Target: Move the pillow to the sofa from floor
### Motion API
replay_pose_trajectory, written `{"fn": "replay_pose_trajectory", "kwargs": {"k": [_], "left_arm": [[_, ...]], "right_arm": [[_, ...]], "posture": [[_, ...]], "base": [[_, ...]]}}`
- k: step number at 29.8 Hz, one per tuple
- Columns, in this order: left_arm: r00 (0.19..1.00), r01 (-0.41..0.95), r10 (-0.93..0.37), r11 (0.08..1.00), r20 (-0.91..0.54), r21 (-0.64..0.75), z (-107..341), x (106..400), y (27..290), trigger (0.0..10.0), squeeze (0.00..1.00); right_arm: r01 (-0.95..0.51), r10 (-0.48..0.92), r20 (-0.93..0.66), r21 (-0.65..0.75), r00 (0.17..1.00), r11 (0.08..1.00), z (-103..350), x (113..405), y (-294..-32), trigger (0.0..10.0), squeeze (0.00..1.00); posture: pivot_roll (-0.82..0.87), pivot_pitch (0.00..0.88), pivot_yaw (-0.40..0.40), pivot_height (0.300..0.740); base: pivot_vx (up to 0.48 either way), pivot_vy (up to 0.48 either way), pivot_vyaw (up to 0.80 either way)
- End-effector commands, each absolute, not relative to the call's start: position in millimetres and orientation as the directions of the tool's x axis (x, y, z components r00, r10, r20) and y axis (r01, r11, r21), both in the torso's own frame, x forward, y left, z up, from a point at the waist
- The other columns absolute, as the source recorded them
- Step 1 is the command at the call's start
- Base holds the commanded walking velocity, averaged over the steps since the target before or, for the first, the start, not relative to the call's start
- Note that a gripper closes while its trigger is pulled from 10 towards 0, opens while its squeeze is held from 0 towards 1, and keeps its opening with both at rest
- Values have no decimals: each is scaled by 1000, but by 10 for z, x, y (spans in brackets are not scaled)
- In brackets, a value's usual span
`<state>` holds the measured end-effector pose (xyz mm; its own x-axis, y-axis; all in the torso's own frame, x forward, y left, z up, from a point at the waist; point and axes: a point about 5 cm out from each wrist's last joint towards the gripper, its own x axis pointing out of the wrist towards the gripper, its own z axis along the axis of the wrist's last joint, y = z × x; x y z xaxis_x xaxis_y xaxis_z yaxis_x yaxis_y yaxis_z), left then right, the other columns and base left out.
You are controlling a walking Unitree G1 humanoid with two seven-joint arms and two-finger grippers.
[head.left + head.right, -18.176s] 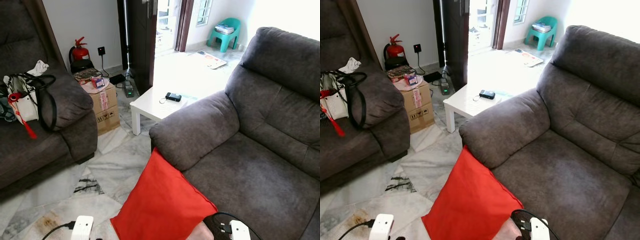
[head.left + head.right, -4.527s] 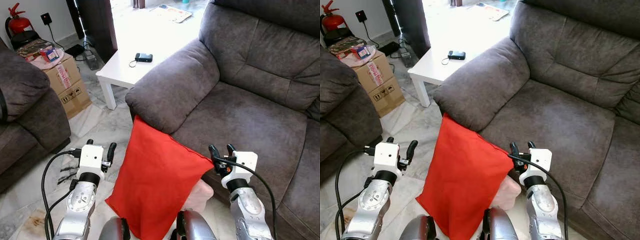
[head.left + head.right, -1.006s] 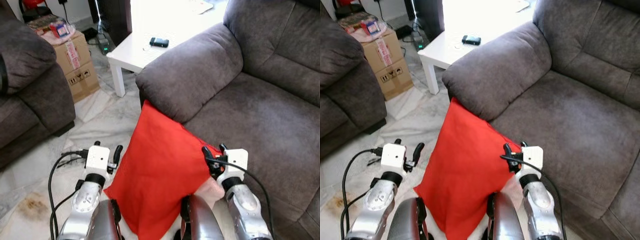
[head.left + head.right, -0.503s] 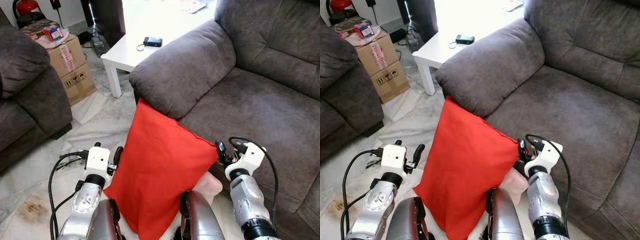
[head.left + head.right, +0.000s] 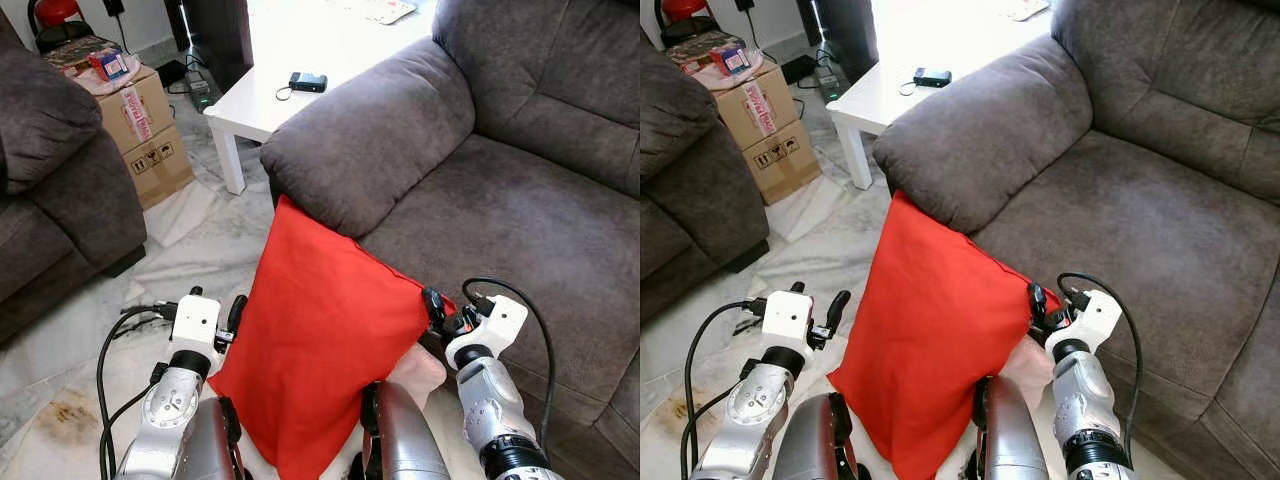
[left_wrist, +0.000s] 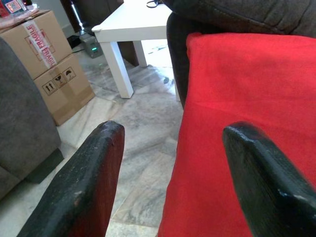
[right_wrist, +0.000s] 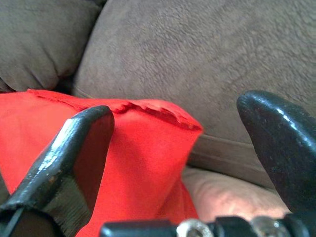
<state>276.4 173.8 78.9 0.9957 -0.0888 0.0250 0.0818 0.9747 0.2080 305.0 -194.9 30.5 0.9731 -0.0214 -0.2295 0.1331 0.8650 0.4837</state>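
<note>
The red pillow (image 5: pixel 320 330) stands on the marble floor, leaning against the front of the grey sofa (image 5: pixel 520 220) below its armrest (image 5: pixel 370 150). My left gripper (image 5: pixel 215 298) is open beside the pillow's left edge; in the left wrist view the pillow (image 6: pixel 237 123) sits between the spread fingers (image 6: pixel 91 173). My right gripper (image 5: pixel 448 305) is open at the pillow's upper right corner. In the right wrist view that corner (image 7: pixel 163 123) lies between the two fingers (image 7: pixel 74 153), with the sofa seat behind it.
A white low table (image 5: pixel 262 100) holding a small black device (image 5: pixel 308 82) stands beyond the armrest. A cardboard box (image 5: pixel 140 125) and a second dark sofa (image 5: pixel 50 180) are at the left. A pale pink cushion (image 5: pixel 422 365) lies under the pillow's right side.
My right gripper has edged left, and its open fingers now straddle the pillow's right corner. The left gripper has moved too, and the pillow has stayed put. The camera shifted a lot.
</note>
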Motion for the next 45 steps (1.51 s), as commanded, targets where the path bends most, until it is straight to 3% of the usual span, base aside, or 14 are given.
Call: {"fn": "replay_pose_trajectory", "kwargs": {"k": [1,2,12,31,42,43,45], "left_arm": [[996,90,-92,974,0,206,751,2737,1738,10000,0],[996,91,-93,974,0,206,752,2738,1734,10000,0],[994,104,-105,974,-7,200,744,2724,1715,10000,0],[993,118,-116,974,-22,195,723,2671,1673,10000,0],[995,102,-101,976,-13,193,742,2668,1685,10000,0],[995,101,-100,976,-13,193,744,2669,1683,10000,0],[995,98,-97,976,-13,192,745,2668,1684,10000,0]], "right_arm": [[132,-16,-238,479,971,868,293,3055,-1951,10000,922],[130,-10,-242,486,970,864,286,3059,-1939,10000,0],[89,70,-233,608,970,789,267,3101,-1800,10000,0],[35,165,-252,639,954,768,154,3048,-1599,10000,0],[-37,213,-182,671,960,741,232,3109,-1483,10000,0],[-39,212,-181,667,960,744,240,3118,-1475,0,0],[-41,212,-175,673,962,739,252,3128,-1465,0,0]], "posture": [[-42,191,-28,567],[-42,192,-27,567],[-33,198,-30,567],[-16,229,-38,567],[2,234,-53,567],[3,233,-57,567],[3,233,-57,567]], "base": [[0,0,0],[0,0,0],[0,0,0],[0,0,0],[0,0,0],[0,0,0],[0,0,0]]}}
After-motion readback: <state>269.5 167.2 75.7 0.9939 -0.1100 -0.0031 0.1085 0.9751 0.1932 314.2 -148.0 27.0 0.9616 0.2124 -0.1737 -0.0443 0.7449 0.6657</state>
